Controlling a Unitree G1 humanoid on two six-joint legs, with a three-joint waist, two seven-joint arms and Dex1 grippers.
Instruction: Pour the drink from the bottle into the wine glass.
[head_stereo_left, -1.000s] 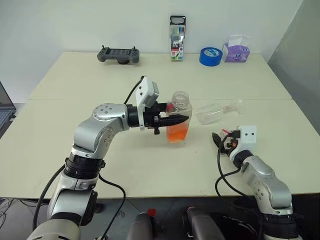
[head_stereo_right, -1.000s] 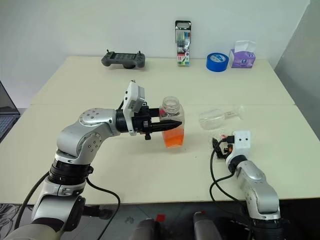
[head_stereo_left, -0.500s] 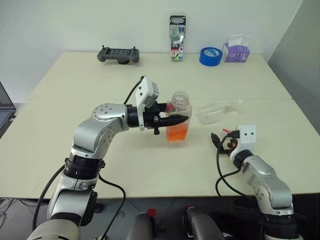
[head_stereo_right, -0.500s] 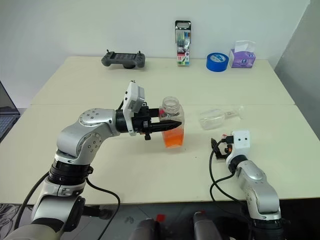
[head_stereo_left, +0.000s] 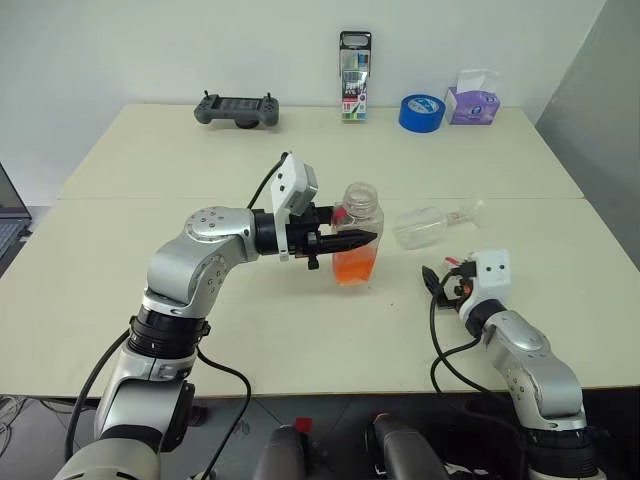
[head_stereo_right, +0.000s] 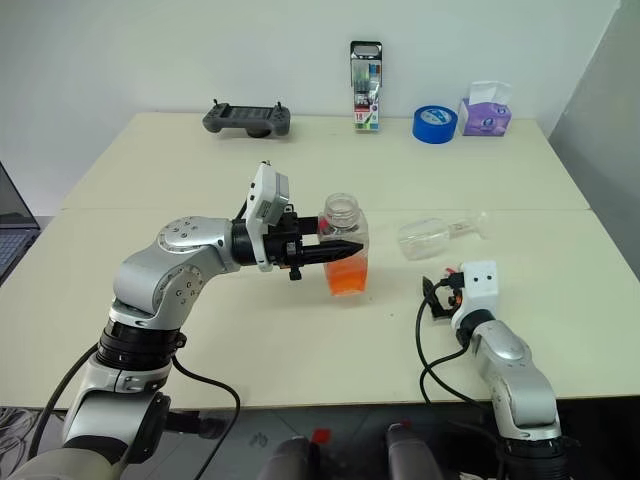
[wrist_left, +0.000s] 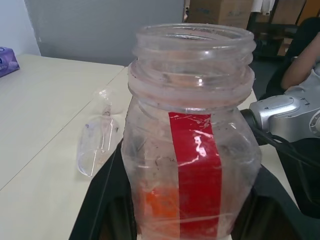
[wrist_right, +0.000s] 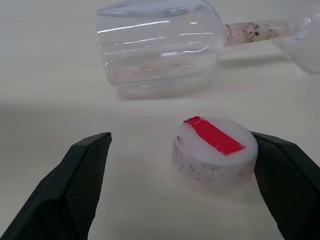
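Observation:
The bottle (head_stereo_left: 358, 232) is held upright and uncapped a little above the table, with my left gripper (head_stereo_left: 365, 236) shut on its sides from the left. The orange drink (head_stereo_left: 354, 266) fills its lower part. In the left wrist view the bottle (wrist_left: 192, 135) shows a red label strip between my fingers. To its right the wine glass (head_stereo_left: 425, 225) lies on its side, bowl toward the bottle. My right gripper (head_stereo_left: 437, 278) rests low just in front of the glass, open. In its wrist view a white cap (wrist_right: 215, 145) with a red strip lies on the table between the spread fingers (wrist_right: 85, 170), with the wine glass (wrist_right: 160, 45) beyond.
Along the table's far edge stand a game controller (head_stereo_left: 237, 108), a box of markers (head_stereo_left: 354, 77), a blue tape roll (head_stereo_left: 421, 111) and a tissue pack (head_stereo_left: 472, 100). A laptop corner (head_stereo_left: 8, 215) shows at the left. A person's arm (wrist_left: 300, 70) is beyond the table.

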